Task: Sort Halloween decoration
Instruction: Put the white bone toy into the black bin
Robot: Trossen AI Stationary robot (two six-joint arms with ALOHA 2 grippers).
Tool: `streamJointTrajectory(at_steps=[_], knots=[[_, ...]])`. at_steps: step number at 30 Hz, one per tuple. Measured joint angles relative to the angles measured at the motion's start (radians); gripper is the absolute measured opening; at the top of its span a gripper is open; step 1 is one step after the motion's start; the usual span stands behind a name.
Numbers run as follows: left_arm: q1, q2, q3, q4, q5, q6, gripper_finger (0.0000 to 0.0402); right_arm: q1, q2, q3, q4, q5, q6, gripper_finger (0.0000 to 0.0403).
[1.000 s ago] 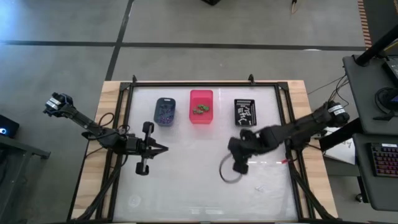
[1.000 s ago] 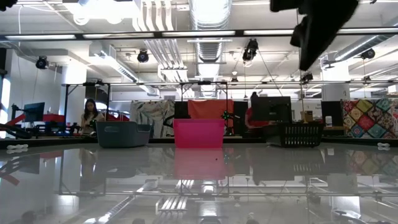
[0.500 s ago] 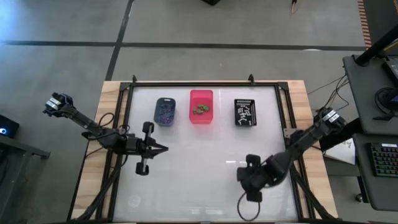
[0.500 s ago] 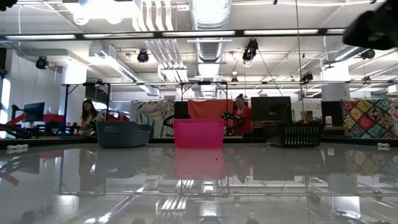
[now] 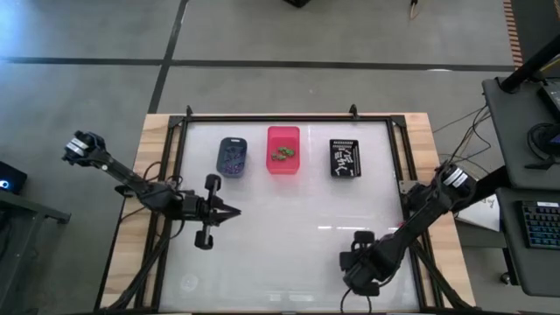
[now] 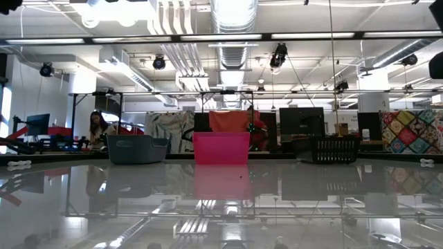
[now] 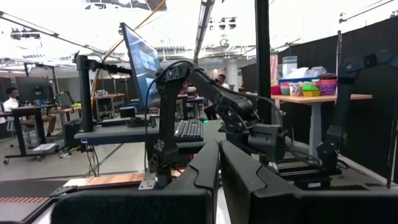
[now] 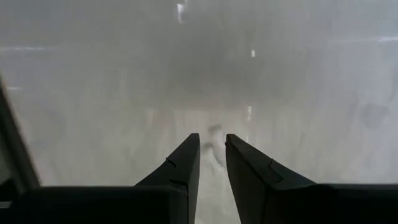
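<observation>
R hand (image 8: 211,139) sits low over the bench (image 5: 280,236) near its front R corner, well apart from the bins, arm reaching in from the R edge. Its 2 fingers (image 8: 181,163) point down at the glossy top and are released, w/ only a narrow gap between the tips. A pale speck (image 8: 216,132) lies on the bench in line w/ that gap, just ahead of the tips; too blurred to say what it is or whether either finger touches it

L hand (image 5: 234,211) hangs over the L side of the bench, nearer the middle than the edge, pointing toward the R side. It is clenched w/ nothing in it: in the L wrist view the 2 fingers meet along a thin seam

3 bins stand in a row along the far side of the bench. Blue-grey bin (image 5: 232,140) on the L holds purple trinkets (image 5: 232,159). Pink bin (image 5: 283,131) in the middle holds green trinkets (image 5: 282,155). Black bin (image 5: 345,141) on the R holds white trinkets (image 5: 344,159). Each lot is inside its own bin; counts too small to tell

Low view shows the same 3 bins side by side at the far edge and, in the room behind, a person (image 6: 95,128) at far L
</observation>
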Motion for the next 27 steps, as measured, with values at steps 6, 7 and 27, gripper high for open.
streamJointTrajectory(at_steps=[6, 7, 27], knots=[[0.0, 0.042, 0.0, 0.046, 0.0, 0.016, 0.0, -0.001, 0.028, 0.0, -0.024, 0.009, 0.011, 0.0081], [0.0, 0.045, 0.0, 0.051, 0.0, 0.017, 0.0, -0.001, 0.037, 0.0, -0.024, 0.009, 0.008, 0.0085], [0.0, 0.042, 0.0, 0.057, 0.0, 0.027, 0.0, -0.001, 0.059, -0.024, -0.017, 0.004, -0.016, 0.01]])
